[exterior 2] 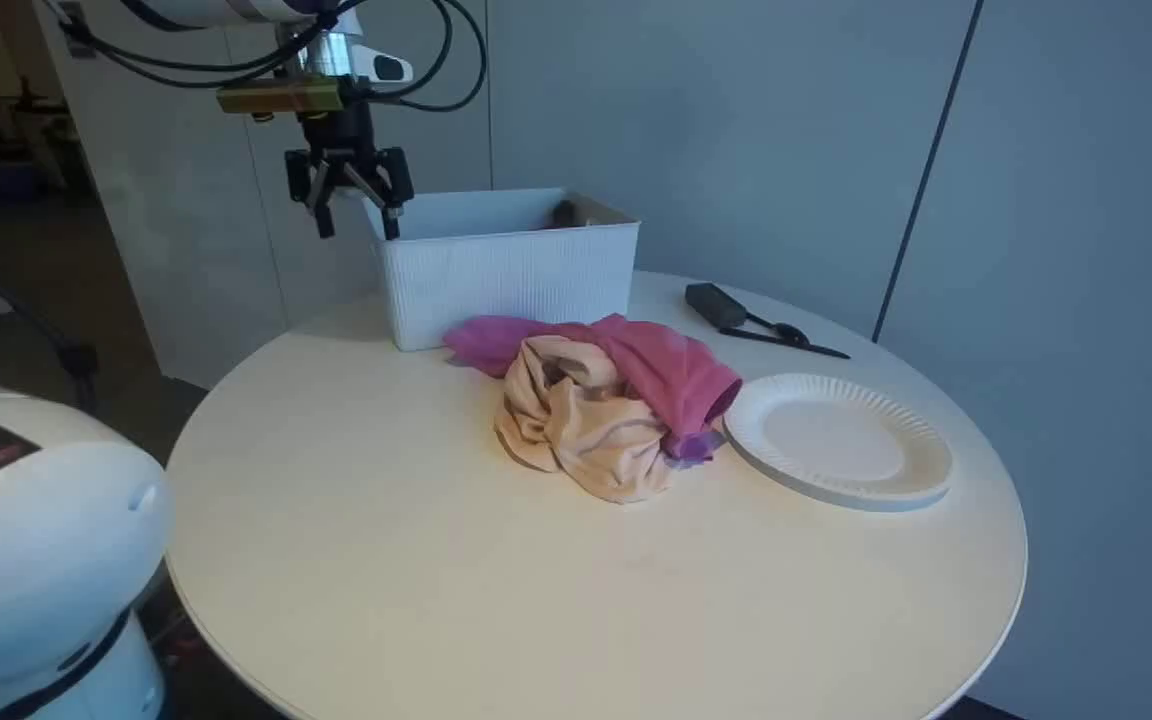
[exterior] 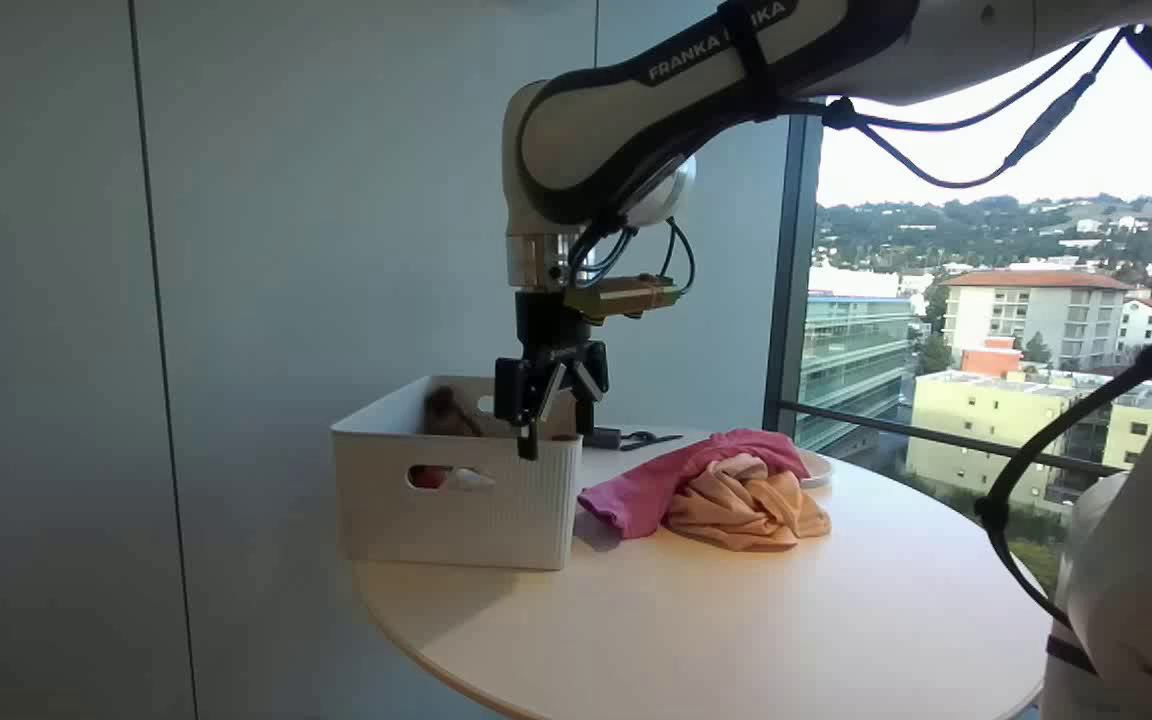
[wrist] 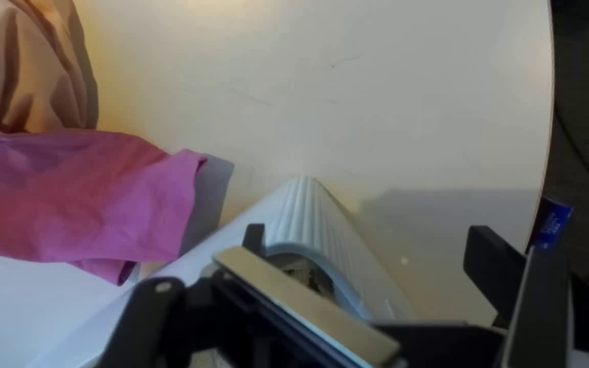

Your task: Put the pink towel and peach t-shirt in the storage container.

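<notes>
The pink towel [exterior: 641, 490] and the peach t-shirt [exterior: 751, 508] lie heaped together on the round table. In an exterior view the towel [exterior 2: 676, 370] lies partly over and behind the t-shirt [exterior 2: 601, 435]. The wrist view shows the towel [wrist: 95, 199] and part of the t-shirt [wrist: 23, 66] at left. The white storage container [exterior: 466, 540] stands beside the towel; its ribbed corner [wrist: 302, 214] shows in the wrist view. My gripper [exterior: 556, 432] is open and empty, pointing down at the container's near corner. Its fingers [exterior 2: 358, 228] are spread in both exterior views.
A white paper plate [exterior 2: 836, 440] lies beside the towel. A dark brush-like tool [exterior 2: 716, 305] and a black utensil [exterior 2: 786, 340] lie behind the cloths. A brown fuzzy thing [exterior: 446, 410] is inside the container. The table edge [wrist: 550, 128] runs down the right of the wrist view.
</notes>
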Controlling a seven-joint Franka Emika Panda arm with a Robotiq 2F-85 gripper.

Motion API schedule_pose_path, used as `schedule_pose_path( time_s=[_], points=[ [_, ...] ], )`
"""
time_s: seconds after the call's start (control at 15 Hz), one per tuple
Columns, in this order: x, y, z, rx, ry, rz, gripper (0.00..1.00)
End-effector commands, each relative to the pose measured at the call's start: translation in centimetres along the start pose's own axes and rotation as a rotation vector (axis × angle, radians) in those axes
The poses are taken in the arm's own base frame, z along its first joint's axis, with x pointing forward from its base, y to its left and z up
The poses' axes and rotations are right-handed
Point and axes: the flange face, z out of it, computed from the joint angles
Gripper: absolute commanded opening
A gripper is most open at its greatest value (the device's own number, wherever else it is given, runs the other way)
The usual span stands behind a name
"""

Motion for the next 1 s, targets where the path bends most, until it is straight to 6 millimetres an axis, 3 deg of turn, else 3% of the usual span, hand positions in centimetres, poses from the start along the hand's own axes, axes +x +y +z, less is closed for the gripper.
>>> schedule_pose_path(
  time_s=[0.0, 0.27, 0.4, 0.67, 0.93],
  points=[
    [0.1, 0.0, -0.2, 0.0, 0.003, 0.0, 1.0],
    [0.1, 0.0, -0.8, 0.001, 0.016, 0.001, 1.0],
    [-0.2, 0.9, -1.2, -0.055, 0.024, 0.054, 1.0],
    [-2.8, 5.3, -3.2, -0.13, 0.082, 0.266, 1.0],
    [-5.2, 9.8, -1.9, -0.025, 0.092, 0.449, 1.0]
  ],
)
